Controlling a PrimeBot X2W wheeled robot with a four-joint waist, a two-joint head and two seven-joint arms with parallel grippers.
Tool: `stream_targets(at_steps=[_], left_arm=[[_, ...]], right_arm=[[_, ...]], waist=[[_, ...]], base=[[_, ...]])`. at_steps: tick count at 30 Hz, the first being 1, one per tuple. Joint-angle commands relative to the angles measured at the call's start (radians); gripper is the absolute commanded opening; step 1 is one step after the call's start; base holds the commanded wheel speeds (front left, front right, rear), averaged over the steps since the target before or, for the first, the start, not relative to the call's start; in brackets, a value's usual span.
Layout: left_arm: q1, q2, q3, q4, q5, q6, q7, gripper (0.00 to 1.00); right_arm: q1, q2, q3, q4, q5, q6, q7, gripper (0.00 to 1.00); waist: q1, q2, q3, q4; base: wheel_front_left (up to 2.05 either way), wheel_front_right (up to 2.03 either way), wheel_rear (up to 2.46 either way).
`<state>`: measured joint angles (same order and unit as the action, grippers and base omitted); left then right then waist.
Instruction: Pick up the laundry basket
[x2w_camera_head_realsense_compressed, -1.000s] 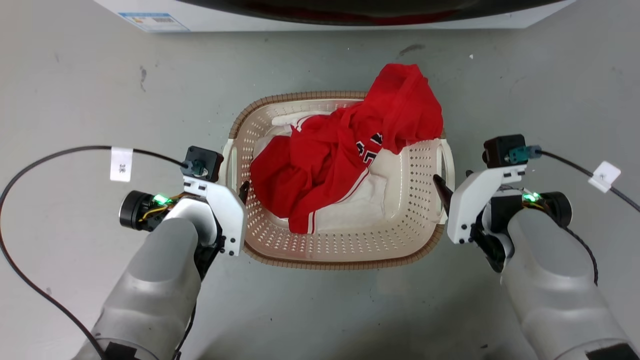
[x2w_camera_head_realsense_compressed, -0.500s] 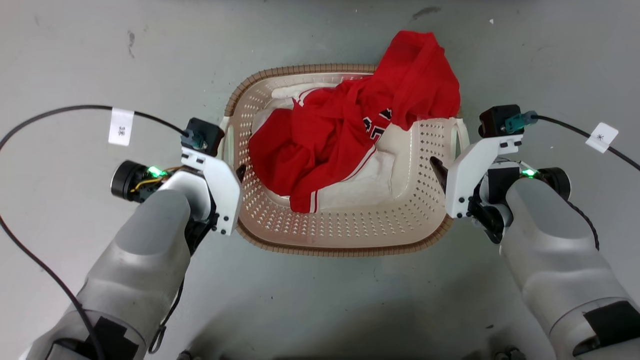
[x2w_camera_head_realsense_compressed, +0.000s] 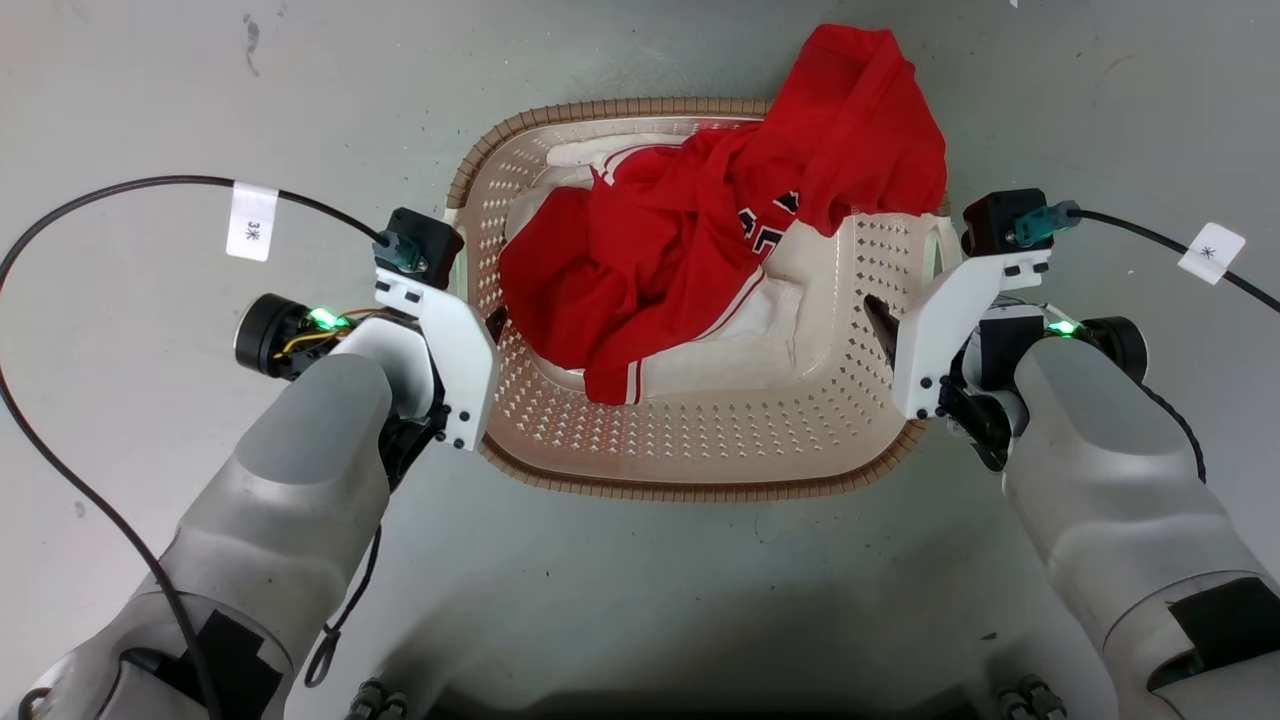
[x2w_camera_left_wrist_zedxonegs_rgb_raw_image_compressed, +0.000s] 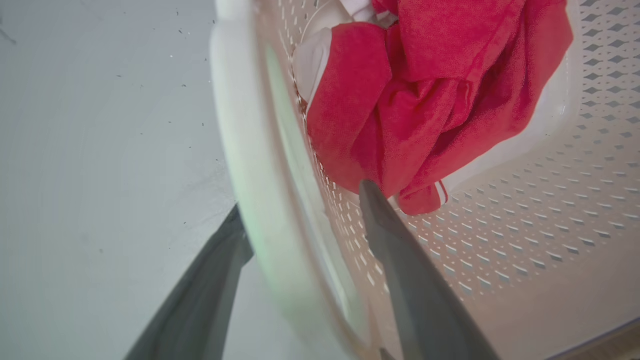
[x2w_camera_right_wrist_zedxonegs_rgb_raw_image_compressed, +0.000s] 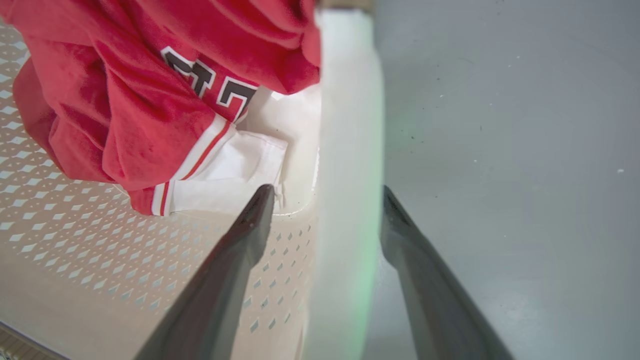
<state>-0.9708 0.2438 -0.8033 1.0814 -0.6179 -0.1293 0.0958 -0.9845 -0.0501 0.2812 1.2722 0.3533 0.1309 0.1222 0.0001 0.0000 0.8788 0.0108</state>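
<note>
My left claw straddles the left side of the laundry basket, one finger inside and one outside. My right claw straddles the opposite side likewise. The basket holds a red jersey, with grey floor below.

Red jersey lying crumpled in a heap, one fold bunching up high at the far right and hanging out past that corner. Black-and-white number print showing partly between the folds, digits not fully readable. White-and-red striped trim running along the jersey's near hem. White cloth lying under the jersey, peeking out at the near right and the far left. Grey floor stretching all around, carrying small dark specks and a dark smudge at the far left.
</note>
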Motion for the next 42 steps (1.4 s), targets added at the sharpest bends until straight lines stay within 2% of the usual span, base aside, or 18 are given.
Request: stream_targets(at_steps=[1, 2, 13, 19, 21, 23, 31, 37, 42], left_arm=[[-0.006, 0.001, -0.012, -0.007, -0.022, -0.001, 0.003, 0.00], [-0.006, 0.002, -0.020, -0.010, -0.034, -0.001, 0.003, 0.00], [0.007, 0.022, -0.105, -0.030, -0.139, -0.001, 0.019, 0.00], [0.034, 0.046, -0.163, -0.057, -0.216, -0.002, 0.068, 0.00], [0.049, 0.069, -0.197, -0.082, -0.266, -0.002, 0.121, 0.00], [0.058, 0.077, -0.209, -0.090, -0.283, -0.002, 0.138, 0.00], [0.124, 0.141, -0.295, -0.157, -0.419, -0.001, 0.282, 0.00], [0.176, 0.181, -0.354, -0.197, -0.488, 0.000, 0.347, 0.00], [0.212, 0.203, -0.392, -0.223, -0.544, 0.000, 0.400, 0.00]], right_arm=[[-0.018, 0.000, 0.002, 0.005, 0.009, 0.000, -0.006, 0.13], [-0.021, 0.000, 0.003, 0.007, 0.006, 0.000, -0.008, 0.00], [-0.009, -0.001, -0.008, 0.014, -0.026, 0.001, -0.008, 0.00], [0.024, -0.001, -0.018, 0.016, -0.068, 0.001, 0.067, 0.00], [0.035, -0.003, -0.021, 0.016, -0.093, 0.001, 0.143, 0.00], [0.040, -0.004, -0.023, 0.016, -0.099, 0.001, 0.165, 0.00], [0.086, -0.009, -0.040, 0.017, -0.132, 0.000, 0.346, 0.00], [0.135, -0.013, -0.008, 0.018, -0.101, -0.001, 0.446, 0.00], [0.184, -0.013, 0.057, -0.008, -0.042, 0.000, 0.513, 0.00]], waist=[[-0.0001, 0.0000, 0.001, 0.003], [-0.0001, 0.0000, 0.001, 0.003], [-0.0001, 0.0000, -0.033, 0.006], [-0.0001, 0.0000, -0.115, -0.002], [-0.0001, 0.0000, -0.175, -0.008], [-0.0001, 0.0000, -0.200, -0.010], [-0.0001, 0.0000, -0.412, -0.023], [-0.0001, 0.0000, -0.559, -0.029], [-0.0001, 0.0000, -0.666, -0.032]], base=[[0.00, 0.00, 0.00], [0.00, 0.00, 0.00], [0.00, 0.00, 0.00], [0.00, 0.00, 0.00], [0.00, 0.00, 0.00], [0.00, 0.00, 0.00], [0.00, 0.00, 0.00], [0.00, 0.00, 0.00], [0.00, 0.00, 0.00]])
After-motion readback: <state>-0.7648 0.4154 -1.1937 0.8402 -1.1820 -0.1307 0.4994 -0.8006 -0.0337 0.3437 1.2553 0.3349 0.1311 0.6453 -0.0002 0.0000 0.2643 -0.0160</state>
